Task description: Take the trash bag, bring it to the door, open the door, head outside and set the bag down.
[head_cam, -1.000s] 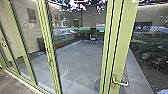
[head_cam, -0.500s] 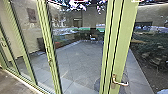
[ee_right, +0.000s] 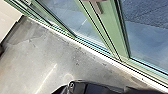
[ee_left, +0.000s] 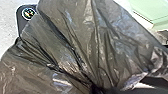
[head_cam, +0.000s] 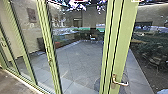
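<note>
trash bag (ee_left: 75,37): dark, thin, wrinkled, gathered into tight folds | door (head_cam: 122,47): green-framed glass, upright, closed

We see a wall picture (head_cam: 31,15), pale chair (head_cam: 92,38) far back, dark chair (head_cam: 154,61) at right, grey concrete floor (ee_right: 37,55) nearer.

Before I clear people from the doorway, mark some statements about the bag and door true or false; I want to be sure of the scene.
1. The door handle is a lever. True.
2. The trash bag is clear and colourless. False: it is dark, with creases.
3. The door frame is green. True.
4. A gripper is holding the door handle. False: nothing grips it.
5. The wall beside the door handle is solid brick. False: there is glass.
</note>
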